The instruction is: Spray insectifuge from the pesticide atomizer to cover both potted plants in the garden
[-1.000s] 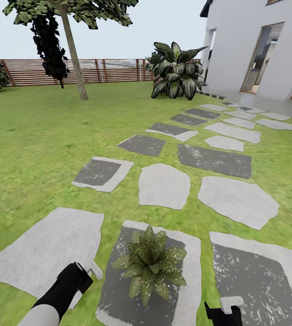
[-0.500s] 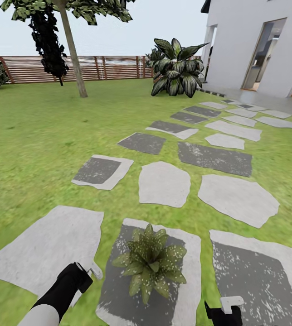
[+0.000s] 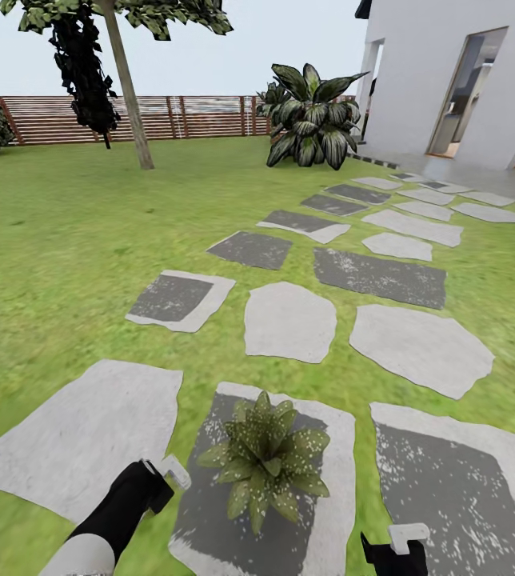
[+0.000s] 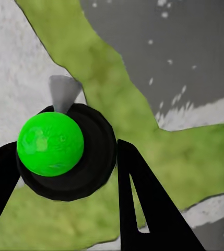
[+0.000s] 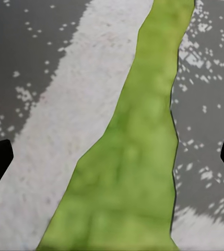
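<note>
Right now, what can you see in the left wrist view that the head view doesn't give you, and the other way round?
Left wrist view alone: the left gripper's dark fingers flanking the pesticide atomizer, showing its bright green round part in a black ring.

Head view alone: a potted plant on a dark stepping stone, the right gripper, the wooden fence, a tree, the white house.

Both: green lawn, grey stepping stones, and the left gripper carrying the atomizer.

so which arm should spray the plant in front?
Left. Its gripper is shut on the atomizer, and in the head view it sits just beside the plant on the stepping stone. The right gripper is open and holds nothing.
</note>
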